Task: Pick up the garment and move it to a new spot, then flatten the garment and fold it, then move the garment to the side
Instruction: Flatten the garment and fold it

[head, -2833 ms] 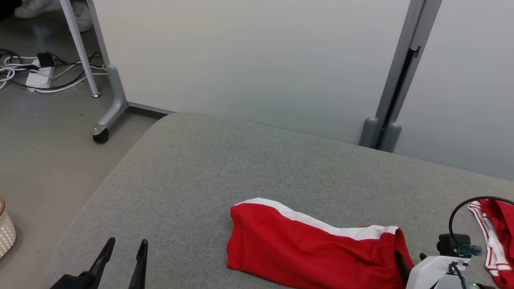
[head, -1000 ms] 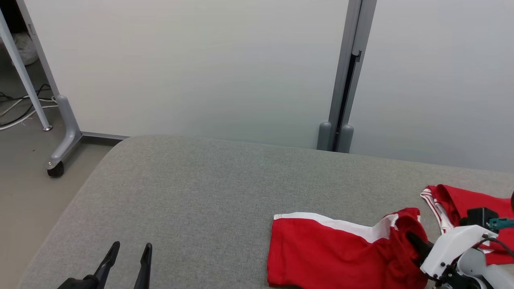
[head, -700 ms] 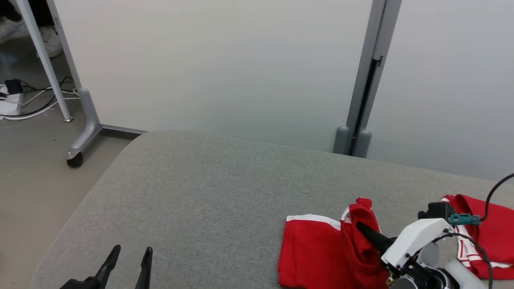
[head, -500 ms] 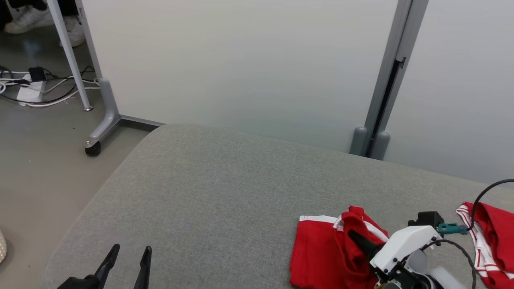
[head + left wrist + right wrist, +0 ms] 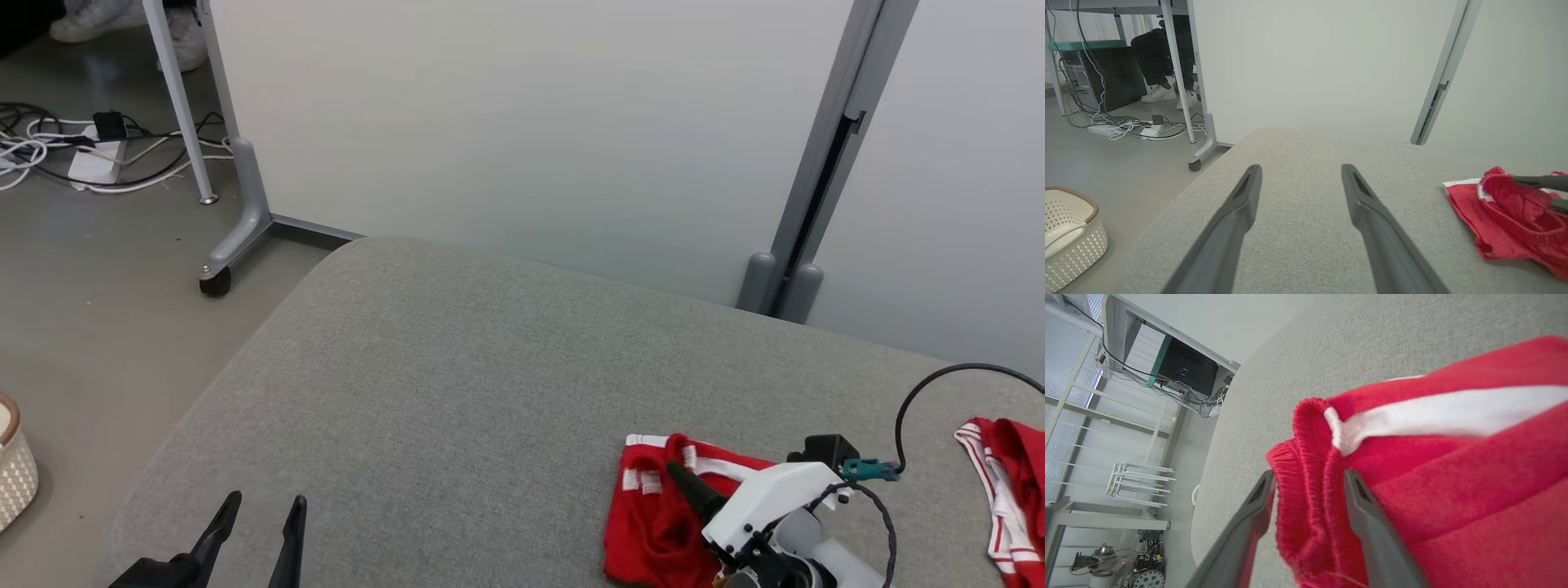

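Observation:
The garment (image 5: 645, 523) is a pair of red shorts with a white side stripe, lying folded over on itself on the grey padded table (image 5: 457, 384) at the lower right. My right gripper (image 5: 678, 474) rests on top of it, fingers pointing left. In the right wrist view its jaws (image 5: 1308, 475) stand open, with the ribbed red waistband (image 5: 1310, 457) bunched loosely between them. The garment (image 5: 1506, 212) lies at the right in the left wrist view. My left gripper (image 5: 261, 505) is open and holds nothing near the table's front left corner, its fingers (image 5: 1241, 204) spread wide over bare cloth.
A second red and white garment (image 5: 1008, 482) lies at the table's right edge. A white partition with a grey post (image 5: 816, 180) stands behind the table. On the floor to the left are a woven basket (image 5: 12, 474), cables (image 5: 82, 151) and a castor leg (image 5: 233, 220). A person's legs (image 5: 1163, 53) show under a far desk.
The right gripper carried the waistband end leftwards over the shorts, folding them in half, and its jaws have now opened. The head camera shifted meanwhile. The left gripper stayed still.

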Robot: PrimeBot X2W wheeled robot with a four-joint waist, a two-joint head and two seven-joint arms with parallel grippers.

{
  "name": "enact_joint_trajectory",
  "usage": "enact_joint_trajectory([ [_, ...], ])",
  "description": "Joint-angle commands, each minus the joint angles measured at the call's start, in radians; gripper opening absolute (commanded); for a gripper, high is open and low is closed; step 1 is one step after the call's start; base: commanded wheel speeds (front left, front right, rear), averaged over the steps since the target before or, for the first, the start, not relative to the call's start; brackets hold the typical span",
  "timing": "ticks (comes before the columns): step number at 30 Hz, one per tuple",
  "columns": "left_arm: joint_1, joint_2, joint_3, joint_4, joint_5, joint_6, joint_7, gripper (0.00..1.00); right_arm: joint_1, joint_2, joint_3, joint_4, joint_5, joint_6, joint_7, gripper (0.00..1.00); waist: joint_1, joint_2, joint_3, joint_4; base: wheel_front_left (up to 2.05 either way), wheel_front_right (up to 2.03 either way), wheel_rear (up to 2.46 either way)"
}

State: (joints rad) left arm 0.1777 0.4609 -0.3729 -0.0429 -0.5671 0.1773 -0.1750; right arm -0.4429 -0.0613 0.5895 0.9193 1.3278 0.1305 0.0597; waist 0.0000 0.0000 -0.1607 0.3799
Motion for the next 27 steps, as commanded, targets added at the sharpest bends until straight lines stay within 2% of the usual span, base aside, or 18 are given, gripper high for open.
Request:
enact_joint_trajectory([
  [1,-0.011,0.002,0.001,0.002,-0.009,0.003,0.002,1.00,-0.008,-0.003,0.005,-0.003,-0.002,0.001,-0.011,1.00,0.0000,0.0000,-0.004,-0.011,0.00,0.00,0.00],
  [6,0.005,-0.004,0.003,0.005,-0.014,0.008,-0.011,1.00,-0.015,-0.018,0.029,-0.075,-0.011,0.001,-0.036,1.00,0.0000,0.0000,-0.020,-0.058,0.00,0.00,0.00],
  [14,0.030,-0.016,0.022,-0.003,-0.018,0.027,-0.042,1.00,-0.008,-0.164,0.059,-0.267,-0.084,0.001,-0.133,1.00,0.0000,0.0000,-0.047,-0.165,0.00,0.00,0.00],
  [18,0.039,-0.022,0.032,-0.007,-0.018,0.031,-0.056,1.00,-0.002,-0.245,0.070,-0.337,-0.161,0.001,-0.206,1.00,0.0000,0.0000,-0.050,-0.216,0.00,0.00,0.00],
  [22,0.039,-0.036,0.037,-0.007,-0.014,0.032,-0.068,1.00,0.016,-0.297,0.065,-0.383,-0.251,0.001,-0.281,1.00,0.0000,0.0000,-0.050,-0.254,0.00,0.00,0.00],
  [27,0.033,-0.049,0.039,-0.006,-0.001,0.022,-0.080,1.00,0.082,-0.330,-0.010,-0.435,-0.381,0.001,-0.322,1.00,0.0000,0.0000,-0.052,-0.268,0.00,0.00,0.00],
])
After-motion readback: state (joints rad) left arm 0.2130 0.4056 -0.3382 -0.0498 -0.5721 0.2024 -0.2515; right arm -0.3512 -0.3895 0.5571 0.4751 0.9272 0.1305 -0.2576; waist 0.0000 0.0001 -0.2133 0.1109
